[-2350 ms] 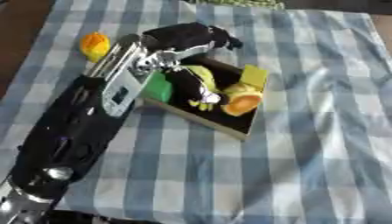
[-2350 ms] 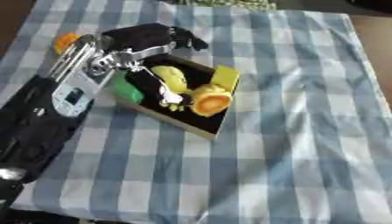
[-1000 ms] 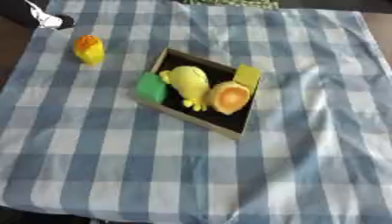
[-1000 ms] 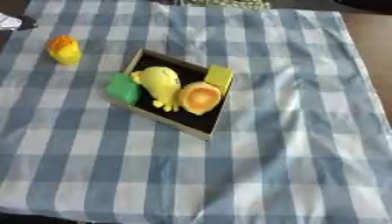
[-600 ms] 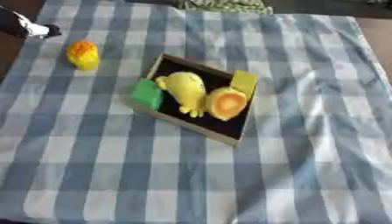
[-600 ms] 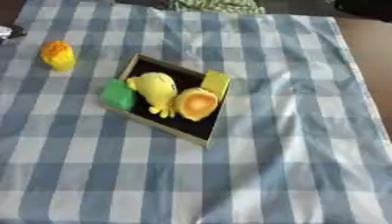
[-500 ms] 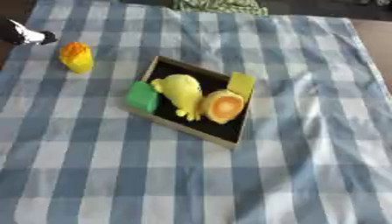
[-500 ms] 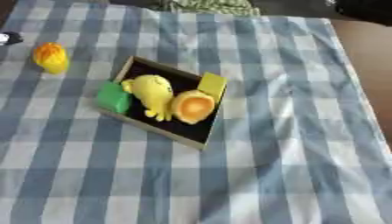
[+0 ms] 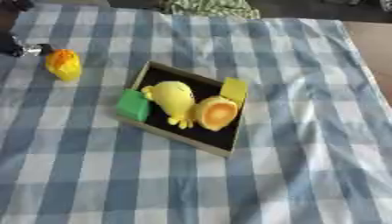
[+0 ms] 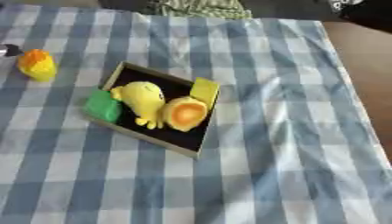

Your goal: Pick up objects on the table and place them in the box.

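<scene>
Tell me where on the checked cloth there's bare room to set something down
The checked cloth lies bare right of the box out to the cloth's right edge, and across the near strip below the box. The far left is crowded: the orange and yellow toy sits beside the left hand. The box is packed.

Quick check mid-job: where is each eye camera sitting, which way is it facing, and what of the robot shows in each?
Left eye view: in the head, looking down at the checked cloth, the box and the orange-yellow toy; a dark bit of the left hand at the left edge.
Right eye view: beside it, facing the same way; a sliver of that hand shows at the left edge, and part of the right hand at the top right corner.
Shared: the box with the yellow toy, green block and the toy outside it.
</scene>
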`<state>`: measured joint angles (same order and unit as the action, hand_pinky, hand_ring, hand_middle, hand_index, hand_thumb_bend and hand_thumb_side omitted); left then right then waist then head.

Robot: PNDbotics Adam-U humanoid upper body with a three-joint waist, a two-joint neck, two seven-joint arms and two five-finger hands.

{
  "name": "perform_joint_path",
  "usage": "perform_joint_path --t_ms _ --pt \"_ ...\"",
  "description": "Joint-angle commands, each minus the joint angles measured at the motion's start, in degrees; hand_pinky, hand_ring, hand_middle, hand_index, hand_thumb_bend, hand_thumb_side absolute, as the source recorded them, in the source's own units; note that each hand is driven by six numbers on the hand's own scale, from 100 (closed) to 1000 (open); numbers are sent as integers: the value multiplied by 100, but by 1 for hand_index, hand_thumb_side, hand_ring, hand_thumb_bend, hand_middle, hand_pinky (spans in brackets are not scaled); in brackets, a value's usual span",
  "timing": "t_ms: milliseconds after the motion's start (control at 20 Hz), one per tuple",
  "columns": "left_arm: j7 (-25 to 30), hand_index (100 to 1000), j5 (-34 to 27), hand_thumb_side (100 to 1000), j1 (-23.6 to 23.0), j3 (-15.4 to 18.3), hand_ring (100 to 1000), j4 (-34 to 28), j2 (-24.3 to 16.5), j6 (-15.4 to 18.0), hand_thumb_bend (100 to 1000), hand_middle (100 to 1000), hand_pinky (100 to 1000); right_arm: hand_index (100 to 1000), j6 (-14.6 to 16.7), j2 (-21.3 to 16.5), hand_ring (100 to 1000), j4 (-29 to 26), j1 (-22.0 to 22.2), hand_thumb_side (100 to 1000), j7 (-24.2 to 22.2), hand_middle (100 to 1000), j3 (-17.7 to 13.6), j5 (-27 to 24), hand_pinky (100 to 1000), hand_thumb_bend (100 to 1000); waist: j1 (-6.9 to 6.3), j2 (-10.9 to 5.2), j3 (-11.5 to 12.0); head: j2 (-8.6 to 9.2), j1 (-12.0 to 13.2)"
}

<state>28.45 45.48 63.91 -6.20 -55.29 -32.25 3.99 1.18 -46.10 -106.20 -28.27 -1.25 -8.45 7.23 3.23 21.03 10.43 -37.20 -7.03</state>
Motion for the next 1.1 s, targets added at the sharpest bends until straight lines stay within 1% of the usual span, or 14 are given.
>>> perform_joint_path --t_ms 50,250,350,600,800,850,900,950,1100 --pt "112 903 97 457 192 42 870 102 13 -4 620 812 932 751 -17 -99 671 -50 -90 333 -9 639 -56 3 850 100 55 -19 -30 91 60" --pt "115 898 318 468 245 91 865 391 211 -69 605 804 926 750 -14 -68 670 -33 -121 347 -19 638 -52 -8 850 100 65 35 -78 132 107" --pt "66 897 435 465 259 109 863 522 292 -106 614 802 922 749 -12 -56 670 -28 -133 355 -21 637 -51 -13 850 100 67 62 -99 152 124" --pt "-121 892 777 440 276 109 853 712 403 -130 620 795 907 748 -12 -27 668 -17 -157 385 -29 635 -47 -23 850 100 48 109 -122 198 155" --pt "-274 896 1044 403 279 124 852 746 406 -174 623 798 903 747 -15 -17 666 15 -153 382 -56 634 -28 -25 850 100 35 123 -130 206 165" --pt "-319 896 1093 397 279 139 851 754 404 -197 607 797 902 747 -15 -13 666 24 -151 383 -62 634 -25 -25 851 100 32 125 -131 210 168" --pt "-362 893 1129 382 280 156 847 766 407 -225 568 793 900 747 -14 -9 666 31 -150 382 -67 634 -23 -26 851 100 31 126 -133 212 171" --pt "-405 892 1152 377 281 175 846 783 412 -260 564 792 899 747 -12 -4 666 36 -151 382 -73 634 -20 -27 851 100 32 127 -135 216 176" --pt "-473 881 1146 370 282 216 834 847 443 -343 470 776 892 747 -8 4 666 47 -152 380 -83 634 -18 -27 851 100 39 131 -141 230 191"
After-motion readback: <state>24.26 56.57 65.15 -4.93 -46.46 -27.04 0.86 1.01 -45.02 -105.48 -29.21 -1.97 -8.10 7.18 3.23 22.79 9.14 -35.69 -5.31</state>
